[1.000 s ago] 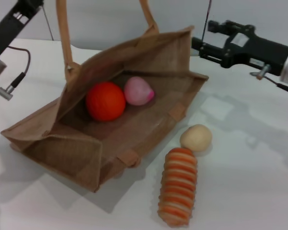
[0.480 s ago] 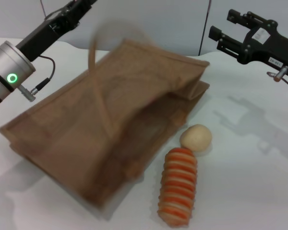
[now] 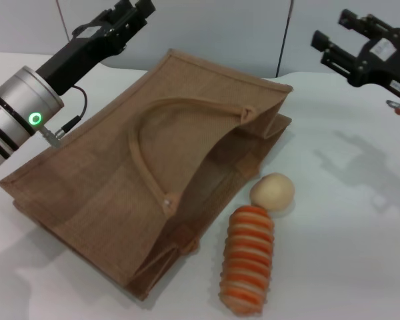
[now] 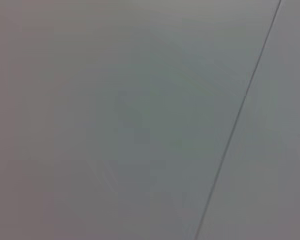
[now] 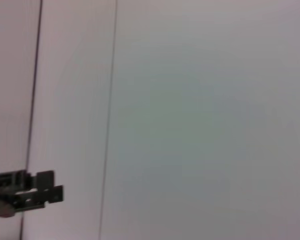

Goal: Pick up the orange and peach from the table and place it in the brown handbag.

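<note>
bag lying flat, fruit out of sight

the brown handbag (image 3: 147,180) lies collapsed mid-frame on the desk (image 3: 347,253); orange and peach aren't visible. soft, floppy jute: take its strap. left tool (image 3: 137,12) upper left and right tool (image 3: 333,40) upper right both spread, empty.

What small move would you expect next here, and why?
Probably both arms just retreat to rest. The brown handbag lies collapsed flat on the table, its mouth partly open, with no orange or peach visible outside it. The left tool and right tool are raised clear and hold nothing.
</note>
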Robot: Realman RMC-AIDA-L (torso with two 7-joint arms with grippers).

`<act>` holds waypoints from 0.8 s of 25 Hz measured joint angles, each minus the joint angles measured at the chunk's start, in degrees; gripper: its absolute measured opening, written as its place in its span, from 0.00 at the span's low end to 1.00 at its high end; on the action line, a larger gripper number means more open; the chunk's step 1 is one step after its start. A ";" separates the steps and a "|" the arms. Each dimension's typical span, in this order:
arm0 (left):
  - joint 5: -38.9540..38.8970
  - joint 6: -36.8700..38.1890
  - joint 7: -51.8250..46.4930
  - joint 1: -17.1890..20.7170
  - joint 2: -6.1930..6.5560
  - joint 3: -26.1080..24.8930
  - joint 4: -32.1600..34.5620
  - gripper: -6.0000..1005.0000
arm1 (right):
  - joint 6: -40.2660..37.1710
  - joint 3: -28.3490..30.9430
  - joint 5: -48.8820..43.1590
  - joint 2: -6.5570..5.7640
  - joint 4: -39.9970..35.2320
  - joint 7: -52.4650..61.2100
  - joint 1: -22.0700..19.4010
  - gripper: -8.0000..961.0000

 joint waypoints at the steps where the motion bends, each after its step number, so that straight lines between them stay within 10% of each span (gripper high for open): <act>1: -0.55 0.17 1.30 0.11 0.00 -0.18 -0.54 0.55 | -0.16 0.87 0.01 0.02 0.29 -0.81 -0.17 0.70; 20: -28.57 12.16 33.00 3.52 -0.52 -0.56 -13.88 0.60 | -0.18 34.94 0.10 0.18 14.83 -31.22 -3.93 0.70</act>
